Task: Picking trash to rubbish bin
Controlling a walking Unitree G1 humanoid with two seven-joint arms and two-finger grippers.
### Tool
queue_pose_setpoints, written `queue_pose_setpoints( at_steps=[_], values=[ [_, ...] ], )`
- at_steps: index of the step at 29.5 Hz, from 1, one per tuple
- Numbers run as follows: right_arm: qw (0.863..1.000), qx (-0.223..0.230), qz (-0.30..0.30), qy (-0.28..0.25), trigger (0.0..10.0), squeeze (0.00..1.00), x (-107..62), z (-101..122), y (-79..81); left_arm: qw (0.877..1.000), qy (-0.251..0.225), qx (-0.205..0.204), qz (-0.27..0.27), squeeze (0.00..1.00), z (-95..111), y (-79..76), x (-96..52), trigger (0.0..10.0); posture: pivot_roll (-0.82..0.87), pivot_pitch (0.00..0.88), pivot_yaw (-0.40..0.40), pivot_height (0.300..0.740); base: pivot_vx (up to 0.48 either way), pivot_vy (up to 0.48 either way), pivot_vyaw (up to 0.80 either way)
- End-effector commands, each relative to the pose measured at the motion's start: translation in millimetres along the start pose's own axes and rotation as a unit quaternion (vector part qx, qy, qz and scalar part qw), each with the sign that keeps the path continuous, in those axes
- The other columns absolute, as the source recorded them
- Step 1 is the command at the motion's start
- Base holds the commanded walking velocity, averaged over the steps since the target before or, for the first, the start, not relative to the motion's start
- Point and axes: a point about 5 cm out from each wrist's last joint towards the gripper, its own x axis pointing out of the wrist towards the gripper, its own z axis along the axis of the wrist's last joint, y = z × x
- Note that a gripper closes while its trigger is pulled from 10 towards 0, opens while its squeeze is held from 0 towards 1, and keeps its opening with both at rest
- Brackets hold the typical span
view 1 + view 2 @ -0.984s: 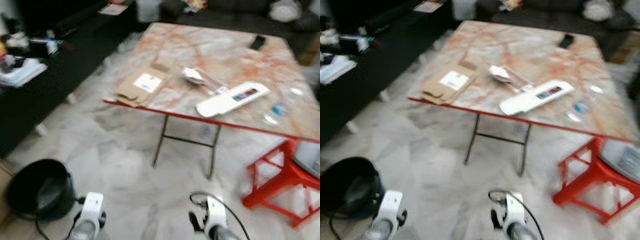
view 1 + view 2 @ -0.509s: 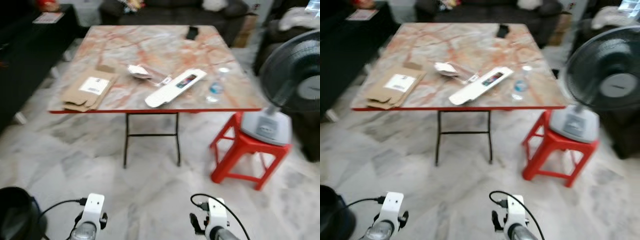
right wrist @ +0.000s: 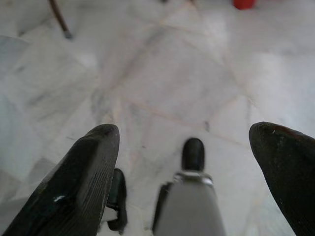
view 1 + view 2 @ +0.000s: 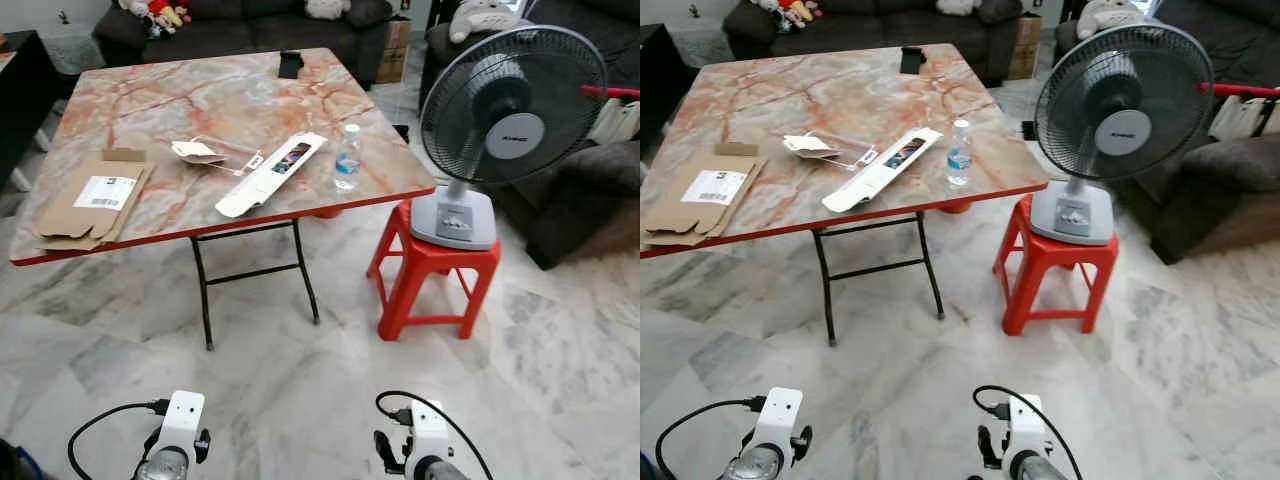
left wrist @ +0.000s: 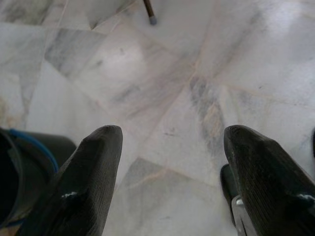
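Note:
A marble-topped folding table with a red edge stands ahead to my left. On it lie a flattened cardboard box, a clear plastic wrapper, a long white box, a plastic water bottle and a black phone. Both arms hang low over the marble floor, left arm and right arm. The left gripper is open and empty, with the black rubbish bin just beside it. My right gripper is open too, holding nothing.
A standing fan sits on a red plastic stool right of the table. A dark sofa runs along the back, and another dark couch is at the right. Bare floor lies between me and the table.
The camera has swung to the right: the table slid left in view, the fan and stool came fully in, and the black bin almost dropped out of the eye views. Both arms hang as before.

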Motion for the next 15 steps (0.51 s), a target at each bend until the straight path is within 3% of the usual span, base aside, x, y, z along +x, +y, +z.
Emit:
queue_pose_setpoints(
  at_steps=[1, 7, 15],
  values=[
    [1.0, -0.003, -0.001, -0.006, 10.0, 0.0, 0.8, 3.9, 0.1, 1.0, 0.013, 0.002, 0.002, 0.0, -6.5, 2.8, -1.3, 10.0, 0.12, 0.084, 0.024, 0.74, 0.0, 0.0, 0.0],
    [1.0, -0.024, 0.002, -0.012, 10.0, 0.0, 2.7, 11.5, 3.3, 1.0, 0.015, 0.001, 0.002, 0.0, -7.7, 1.8, -1.6, 10.0, 0.13, 0.082, 0.02, 0.74, 0.0, 0.0, 0.0],
    [0.996, -0.039, 0.023, -0.076, 10.0, 0.0, 6.2, 43.5, 10.7, 0.999, -0.019, 0.002, 0.031, 0.0, -0.6, 9.0, -1.5, 10.0, 0.12, 0.097, 0.012, 0.74, 0.0, 0.0, 0.0]
  ],
)
